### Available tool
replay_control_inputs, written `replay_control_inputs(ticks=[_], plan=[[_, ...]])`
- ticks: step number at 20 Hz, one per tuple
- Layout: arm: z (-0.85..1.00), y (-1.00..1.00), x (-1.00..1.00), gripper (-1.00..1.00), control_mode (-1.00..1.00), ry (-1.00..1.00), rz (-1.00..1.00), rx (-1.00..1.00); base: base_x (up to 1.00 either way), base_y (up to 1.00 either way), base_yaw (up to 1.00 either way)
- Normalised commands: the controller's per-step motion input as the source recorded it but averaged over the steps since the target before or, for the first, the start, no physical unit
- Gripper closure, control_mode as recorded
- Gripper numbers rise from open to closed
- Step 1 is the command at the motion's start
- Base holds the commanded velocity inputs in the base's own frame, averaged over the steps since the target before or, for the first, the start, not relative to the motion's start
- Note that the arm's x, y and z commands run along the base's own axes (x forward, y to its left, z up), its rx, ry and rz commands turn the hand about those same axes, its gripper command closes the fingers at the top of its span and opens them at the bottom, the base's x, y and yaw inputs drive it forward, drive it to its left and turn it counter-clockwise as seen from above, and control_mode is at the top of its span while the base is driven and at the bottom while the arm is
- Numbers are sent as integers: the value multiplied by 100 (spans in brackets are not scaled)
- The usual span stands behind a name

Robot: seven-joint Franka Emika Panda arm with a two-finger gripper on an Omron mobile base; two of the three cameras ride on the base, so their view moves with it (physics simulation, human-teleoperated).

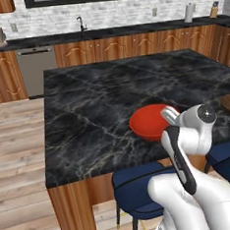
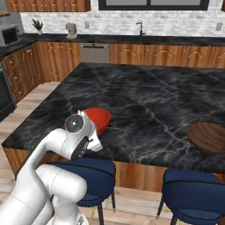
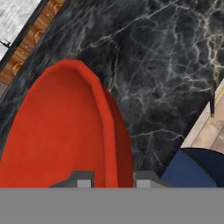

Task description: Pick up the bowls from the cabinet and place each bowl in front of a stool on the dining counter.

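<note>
red bowl (image 3: 57, 131) rim between hand (image 3: 110, 179) tips | over dining counter (image 3: 166, 65) | stool (image 3: 192, 168) at lower right

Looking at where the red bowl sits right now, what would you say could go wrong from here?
1. The gripper is clamped on the red bowl's rim, and the bowl looks tilted; released like this it may rock or slide.
2. It sits fairly near the dining counter's edge above a stool, so a nudge on withdrawal might tip it off.
3. The wooden bowl also lies close to that edge; a wide arm swing could brush it.
</note>
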Motion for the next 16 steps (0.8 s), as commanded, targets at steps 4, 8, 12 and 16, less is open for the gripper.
replay_control_inputs(ticks=[4, 8, 12, 16], plan=[[-37, 7, 39, 100, -100, 0, 0, 0, 0, 0, 0], [-44, 18, 13, 100, -100, 0, 0, 0, 0, 0, 0], [-48, 16, 22, 100, -100, 0, 0, 0, 0, 0, 0], [-48, 10, 25, 100, -100, 0, 0, 0, 0, 0, 0]])
